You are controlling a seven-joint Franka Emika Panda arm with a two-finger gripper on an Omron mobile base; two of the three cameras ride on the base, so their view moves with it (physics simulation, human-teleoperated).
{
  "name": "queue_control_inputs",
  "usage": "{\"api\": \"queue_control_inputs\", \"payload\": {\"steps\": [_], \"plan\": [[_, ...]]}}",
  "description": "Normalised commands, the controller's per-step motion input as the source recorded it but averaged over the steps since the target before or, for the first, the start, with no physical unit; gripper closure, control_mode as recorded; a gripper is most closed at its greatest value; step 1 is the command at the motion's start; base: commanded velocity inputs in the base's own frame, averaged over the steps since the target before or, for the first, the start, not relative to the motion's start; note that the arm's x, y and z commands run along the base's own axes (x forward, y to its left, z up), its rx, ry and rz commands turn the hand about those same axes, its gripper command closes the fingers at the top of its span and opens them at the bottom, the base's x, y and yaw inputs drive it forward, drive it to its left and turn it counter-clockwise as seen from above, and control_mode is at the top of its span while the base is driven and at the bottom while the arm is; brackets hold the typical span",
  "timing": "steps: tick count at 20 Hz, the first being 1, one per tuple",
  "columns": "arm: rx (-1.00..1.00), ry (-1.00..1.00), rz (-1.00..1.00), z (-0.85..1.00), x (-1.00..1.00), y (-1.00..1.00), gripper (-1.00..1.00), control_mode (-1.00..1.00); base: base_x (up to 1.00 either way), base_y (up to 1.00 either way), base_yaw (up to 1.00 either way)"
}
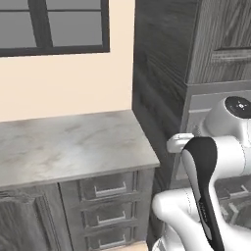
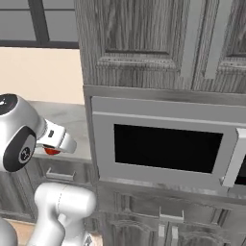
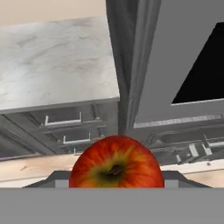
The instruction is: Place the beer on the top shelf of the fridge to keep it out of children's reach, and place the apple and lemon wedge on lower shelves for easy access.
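Facing the camera stem-end first, apple (image 3: 116, 162) in pincer (image 3: 116, 183)

I see the apple (image 3: 117, 162) as glossy red with streaks of yellow-orange and a dark greenish hollow round the stem. The counter (image 1: 68, 142) top is pale grey marble with faint veining. The drawers (image 1: 108, 203) under it are dark grey woodgrain with silver handles. The wall (image 1: 63, 83) is cream. The oven (image 2: 168, 146) front is light grey with a black window.
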Motion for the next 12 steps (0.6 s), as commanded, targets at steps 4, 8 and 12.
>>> {"api": "queue_control_inputs", "payload": {"steps": [4, 8, 12], "plan": [[0.00, 0.00, 0.00, 0.00, 0.00, 0.00, 1.00, 1.00, -0.02, -0.73, 0.00], [0.00, 0.00, 0.00, 0.00, 0.00, 0.00, 1.00, 1.00, -0.10, -0.66, 0.00], [0.00, 0.00, 0.00, 0.00, 0.00, 0.00, 1.00, 1.00, 0.00, -0.69, -0.01]]}}
